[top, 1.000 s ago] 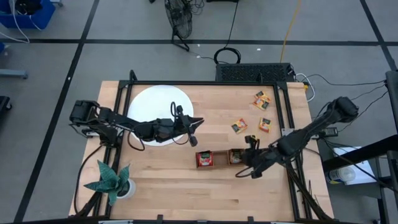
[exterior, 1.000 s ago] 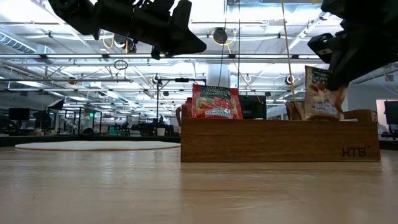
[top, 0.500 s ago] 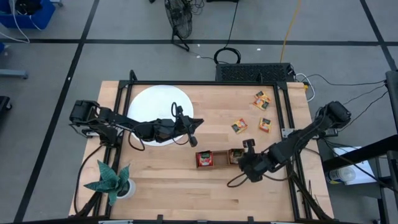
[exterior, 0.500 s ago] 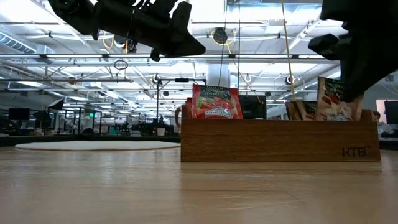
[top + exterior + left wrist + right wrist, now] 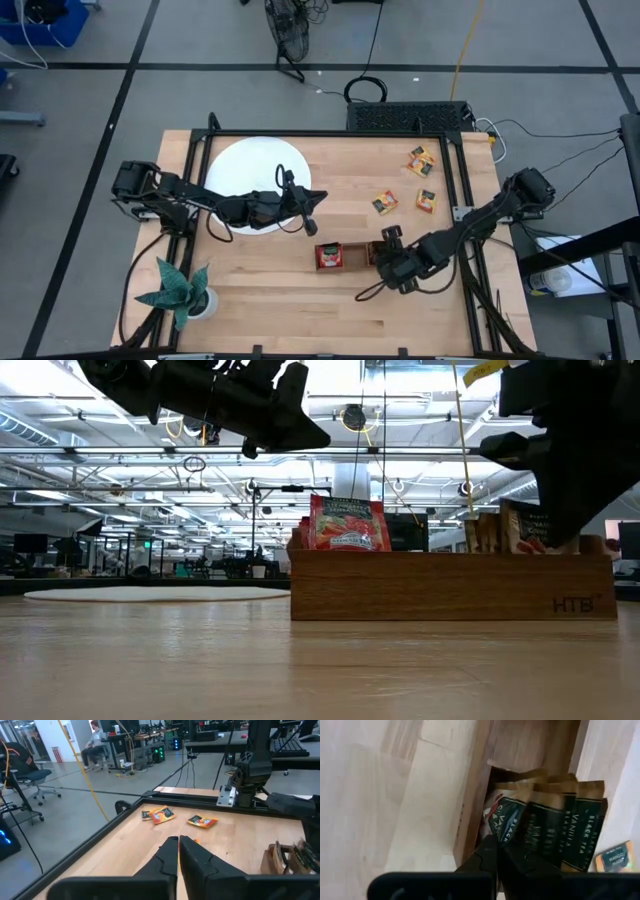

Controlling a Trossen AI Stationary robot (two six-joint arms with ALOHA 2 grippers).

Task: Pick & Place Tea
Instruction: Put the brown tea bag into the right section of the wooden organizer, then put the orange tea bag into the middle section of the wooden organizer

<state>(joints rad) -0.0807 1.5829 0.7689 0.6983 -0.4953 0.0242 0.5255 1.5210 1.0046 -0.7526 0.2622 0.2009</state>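
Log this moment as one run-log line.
right gripper: lowered into wooden tray, sachet between fingers | left gripper: shut, idle above white disc edge | loose sachets: on table

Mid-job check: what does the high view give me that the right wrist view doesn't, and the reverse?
Only the high view shows all the loose tea sachets on the table's far right, the white disc, the plant and the left hand hovering by the disc. Only the right wrist view shows the vanilla black tea sachets packed upright inside the compartment, labels readable. Both show the wooden tray and the right hand at it.
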